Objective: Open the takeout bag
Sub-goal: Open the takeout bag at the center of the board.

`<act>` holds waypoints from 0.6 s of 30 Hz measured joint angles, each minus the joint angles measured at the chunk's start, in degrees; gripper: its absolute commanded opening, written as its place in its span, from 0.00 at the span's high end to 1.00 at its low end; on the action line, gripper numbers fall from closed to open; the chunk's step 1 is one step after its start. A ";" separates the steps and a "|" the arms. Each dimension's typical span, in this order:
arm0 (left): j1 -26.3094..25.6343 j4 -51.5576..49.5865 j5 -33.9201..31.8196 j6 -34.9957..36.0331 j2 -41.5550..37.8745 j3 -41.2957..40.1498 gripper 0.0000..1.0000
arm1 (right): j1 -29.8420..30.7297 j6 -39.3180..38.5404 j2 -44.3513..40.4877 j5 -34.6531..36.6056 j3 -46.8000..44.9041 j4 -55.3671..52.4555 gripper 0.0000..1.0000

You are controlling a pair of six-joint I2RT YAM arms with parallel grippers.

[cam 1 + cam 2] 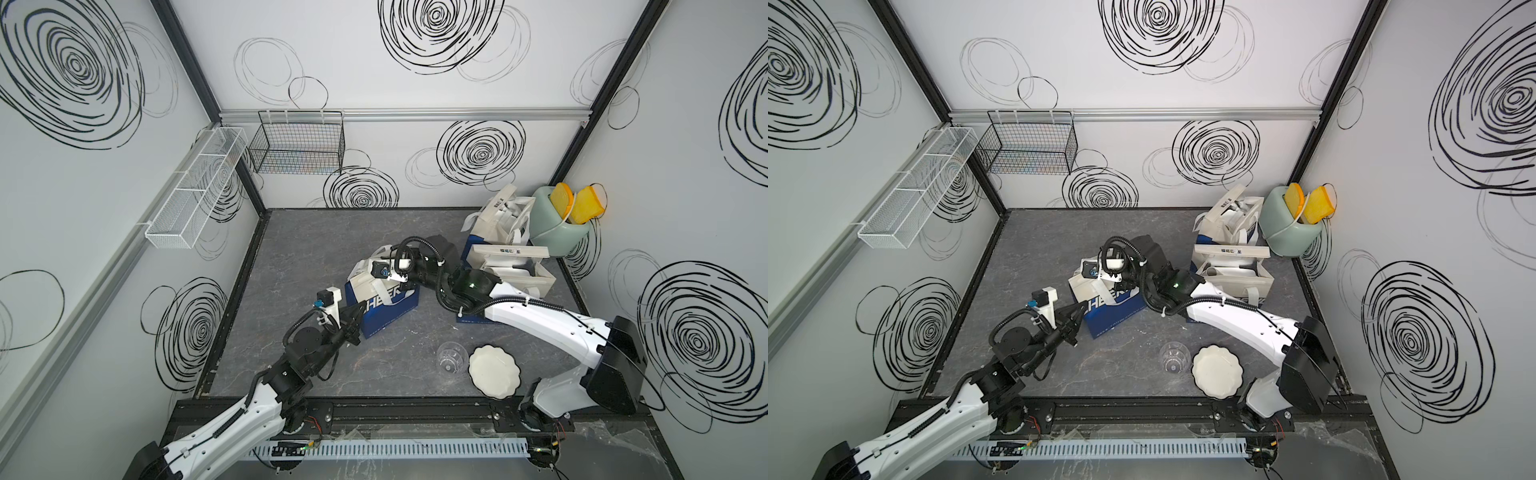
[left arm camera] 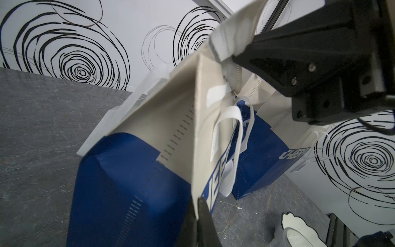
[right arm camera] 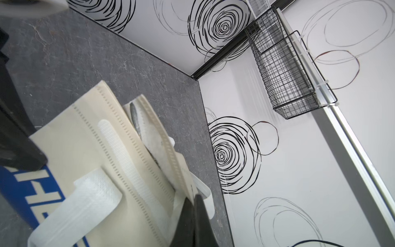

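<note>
1. Takeout bag (image 1: 388, 305): a soft non-woven fabric bag, blue at the base and cream above, with white strap handles (image 2: 236, 136). It stands near the middle of the dark grey marbled worktop (image 1: 307, 249), well clear of every edge.
2. Left gripper (image 2: 199, 206): clenched on a cream fold of the bag, on the side facing the worktop's left edge.
3. Right gripper (image 3: 193, 202): clenched on the cream rim at the top of the bag, with a white strap bunched just beside the fingertips.
4. Mouth: in the right wrist view, a narrow slit between two cream panels, with silvery lining (image 3: 133, 115) showing inside. It is judged barely parted.
5. Handling (judgement): the bag looks light and limp, so its panels will probably crease rather than spring. Its base may slide or tip on the smooth worktop if drawn from one side only. The matte fabric should hold in a pinch, but the layers are thin. Catching both panels in one pinch would keep the mouth closed.
6. Where to hold (judgement): the dash-embossed rim seams (image 2: 177, 132), one panel per gripper on opposite sides, drawn apart level. The slack straps give less control.
7. Surroundings: two similar blue-and-cream bags (image 1: 498, 220) and a pale green bucket holding yellow sponge-like pieces (image 1: 557, 224) sit toward the far right corner. A clear plastic cup (image 1: 451, 357) standing upright and a white scalloped plate (image 1: 494, 372) lie near the front edge, apart from the bag.
</note>
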 measured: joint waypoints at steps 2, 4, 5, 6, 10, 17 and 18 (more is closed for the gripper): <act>0.00 0.00 -0.02 0.00 0.11 0.02 1.00 | 0.44 -2.38 0.00 0.98 0.00 0.00 1.00; 0.00 -0.04 -0.04 0.00 0.11 0.09 1.00 | 0.72 -4.42 0.00 1.60 0.00 0.00 1.00; 0.00 -0.09 -0.07 0.00 0.15 0.15 1.00 | 0.85 -5.57 0.00 1.81 0.00 0.00 1.00; 0.00 -0.11 -0.09 0.00 0.20 0.20 1.00 | 0.92 -6.38 0.00 1.92 0.00 0.00 1.00; 0.00 -0.15 -0.13 0.00 0.70 0.48 1.00 | 1.27 -10.91 0.00 2.75 0.00 -0.09 1.00; 0.00 -0.24 -0.24 0.00 0.83 0.57 1.00 | 1.57 -16.83 0.00 3.15 0.70 -1.49 1.00; 0.00 -0.24 -0.26 0.00 0.83 0.57 1.00 | 1.60 -17.25 0.00 3.15 0.74 -1.62 1.00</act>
